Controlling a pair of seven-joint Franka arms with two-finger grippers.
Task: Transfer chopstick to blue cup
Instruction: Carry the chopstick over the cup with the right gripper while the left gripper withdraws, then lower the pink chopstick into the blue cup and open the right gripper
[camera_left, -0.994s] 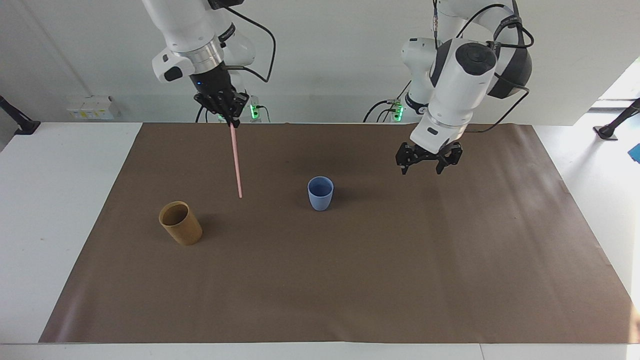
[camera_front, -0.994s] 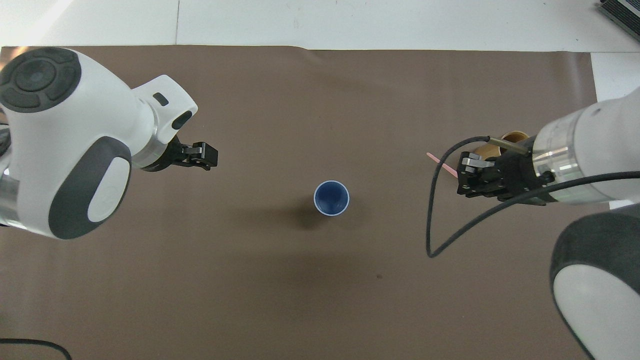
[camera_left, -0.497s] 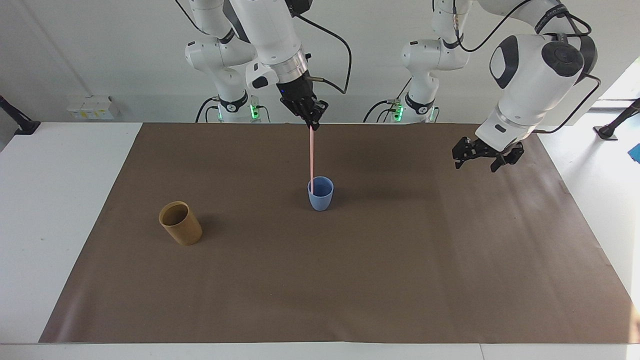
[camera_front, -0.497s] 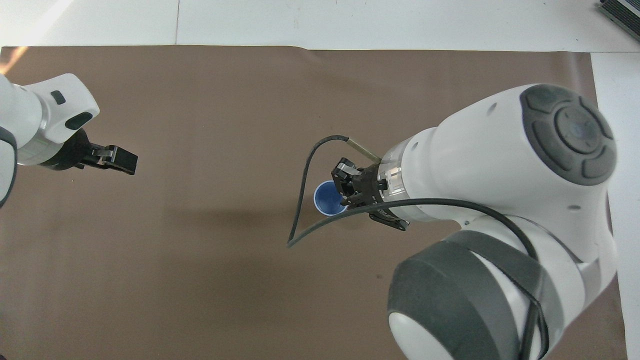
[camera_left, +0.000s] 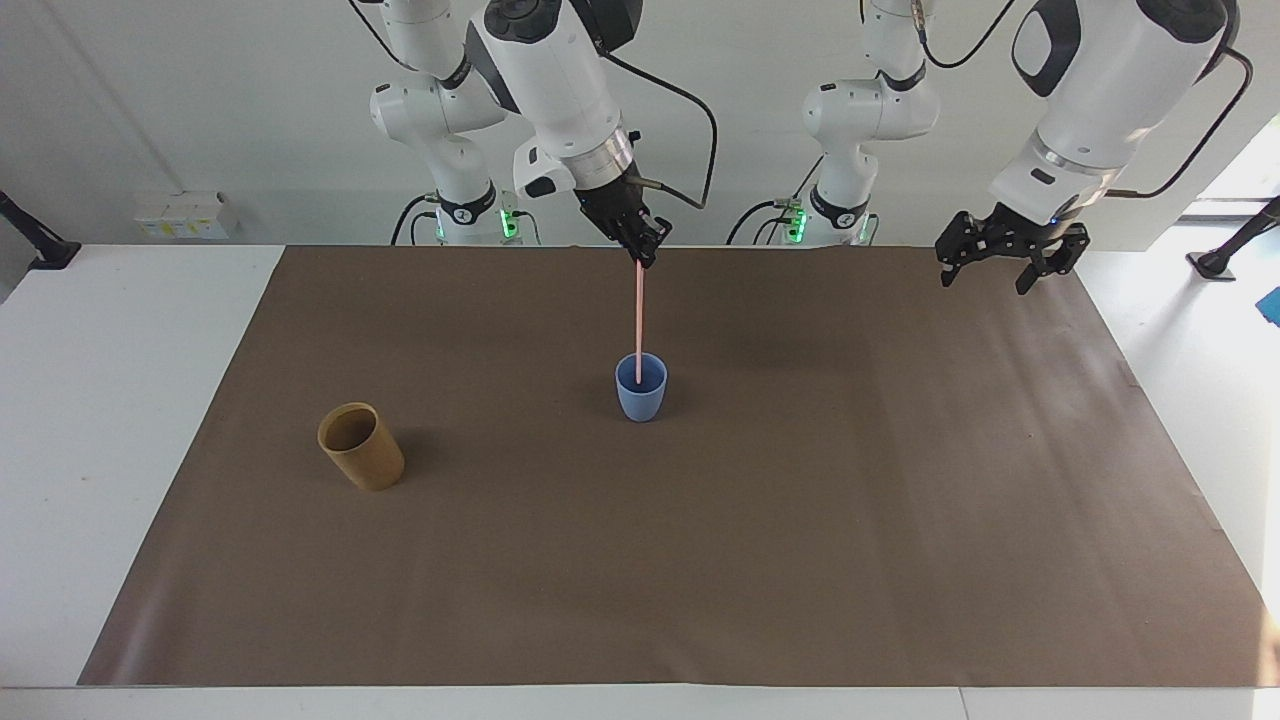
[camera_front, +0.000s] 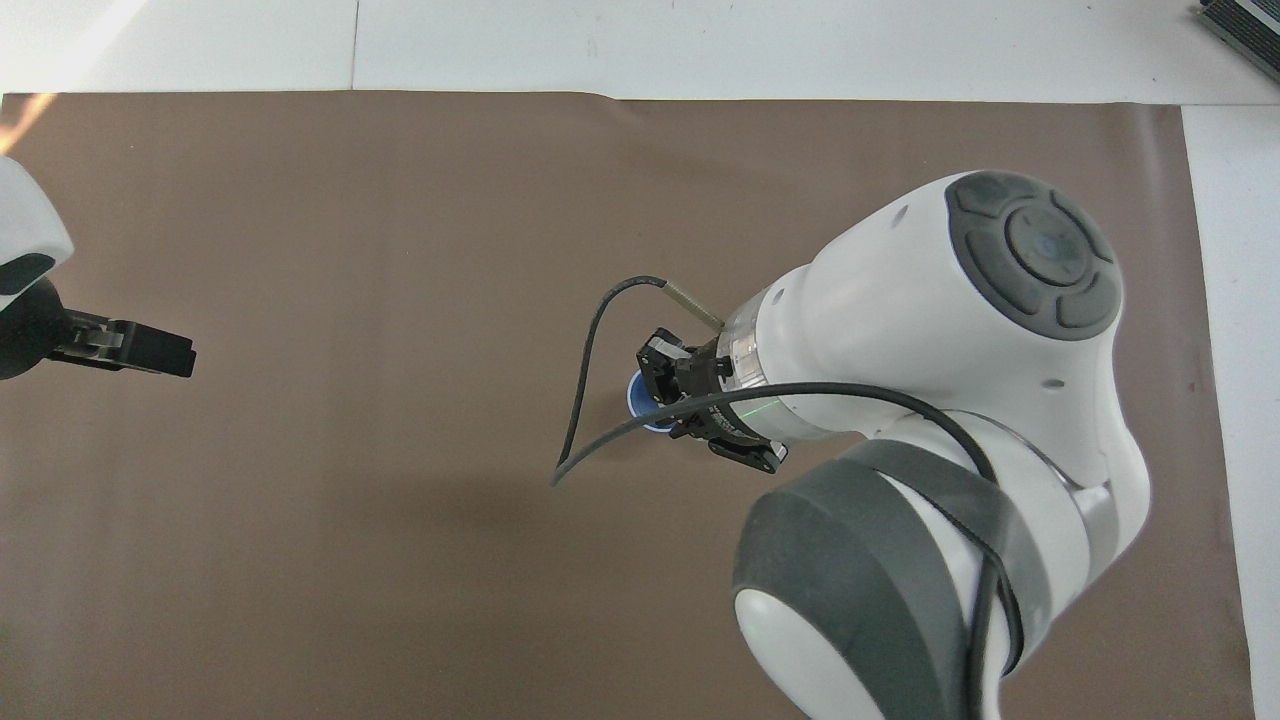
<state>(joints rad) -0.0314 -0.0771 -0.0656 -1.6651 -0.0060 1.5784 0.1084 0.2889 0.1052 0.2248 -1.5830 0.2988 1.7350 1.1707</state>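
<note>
Right gripper (camera_left: 643, 256), clenched on chopstick (camera_left: 638, 320), moved from near tan cup (camera_left: 361, 446) to over blue cup (camera_left: 640, 399); tip now inside. Left gripper (camera_left: 1007, 262) open, pulled away. Release next.

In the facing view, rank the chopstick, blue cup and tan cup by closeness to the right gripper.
1. chopstick: pinched in the right gripper, hanging straight down.
2. blue cup: directly below, chopstick's lower end inside its rim.
3. tan cup: toward the right arm's end of the table.
</note>
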